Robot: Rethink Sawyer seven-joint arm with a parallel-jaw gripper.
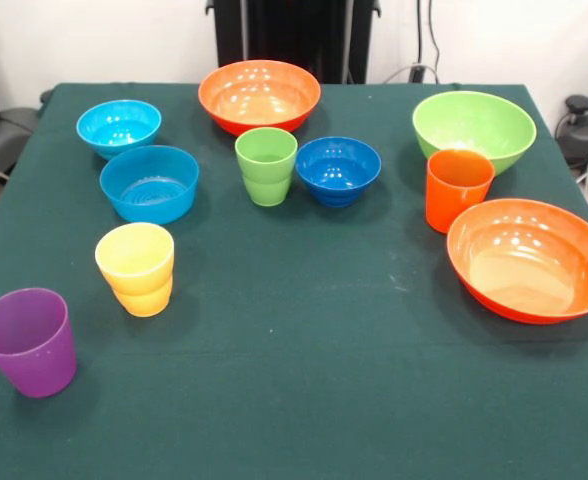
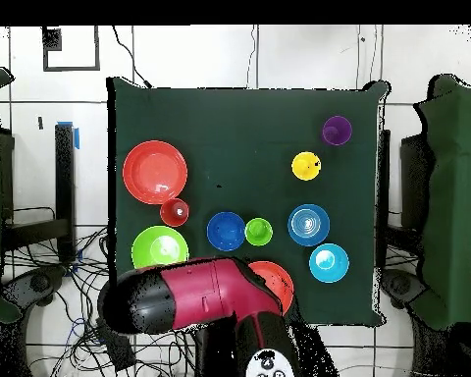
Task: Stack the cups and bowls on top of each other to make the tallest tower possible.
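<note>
**Ten pieces scattered, none stacked, arm drawn back**

All cups and bowls stand upright and separate on the dark green tablecloth (image 1: 304, 380). In the front view, the far row holds a glossy light blue plastic bowl (image 1: 119, 126), a large orange plastic bowl (image 1: 259, 96) near the far edge, and a large lime green plastic bowl (image 1: 474, 129). A second light blue bowl (image 1: 149, 184) sits just in front of the first. Mid-table, the green stepped plastic cup (image 1: 266, 166) stands just beside the small dark blue bowl (image 1: 338, 170). The orange plastic cup (image 1: 458, 189) stands between the lime bowl and the second large orange bowl (image 1: 530, 259), which lies close to the right edge. The yellow stepped cup (image 1: 136, 268) and purple plastic cup (image 1: 28, 341) occupy the near left (the purple one nearest the corner). The near centre and near right of the cloth offer open room.

Overhead, the red and black arm (image 2: 195, 295) lies over the cloth's lower edge, partly covering an orange bowl; the gripper itself is not visible in either view, so whether it is released or clenched cannot be said
</note>
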